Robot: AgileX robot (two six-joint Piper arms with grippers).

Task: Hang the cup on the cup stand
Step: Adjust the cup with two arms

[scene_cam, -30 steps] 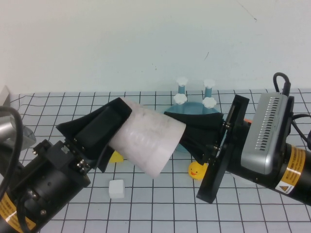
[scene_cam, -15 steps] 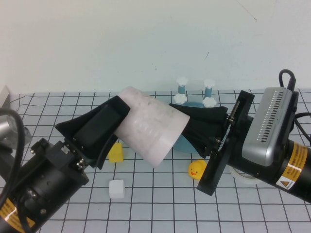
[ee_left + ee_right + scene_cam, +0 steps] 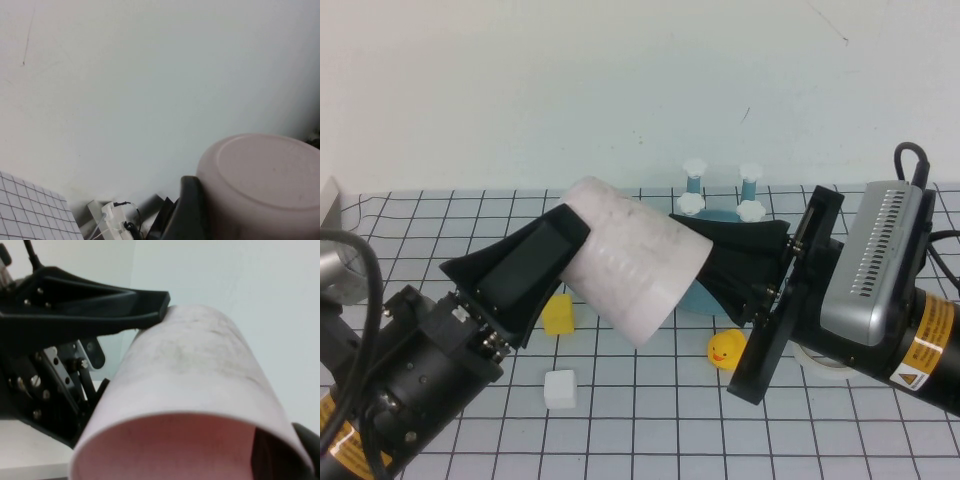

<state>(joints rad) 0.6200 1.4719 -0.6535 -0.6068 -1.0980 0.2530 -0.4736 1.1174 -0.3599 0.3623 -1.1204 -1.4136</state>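
Note:
The pale pink cup [image 3: 635,270] hangs in the air on its side, its open mouth toward my right arm. My right gripper [image 3: 692,255] is shut on the cup's rim; in the right wrist view one finger [image 3: 270,455] is inside the cup [image 3: 195,370] and the other outside. My left gripper [image 3: 582,210] stands open around the cup's closed end, its near finger [image 3: 192,210] lying along the cup [image 3: 260,185]; the far finger is hidden. The cup stand [image 3: 720,216], a blue dish with white-knobbed pegs, sits on the table behind the right gripper.
On the gridded table lie a yellow duck [image 3: 723,350], a yellow block [image 3: 558,315] and a white cube [image 3: 560,388]. A white tape roll [image 3: 815,360] peeks out under my right arm. The wall is close behind the stand.
The cup and the right gripper rose a little and then stayed still. The left arm has hardly moved.

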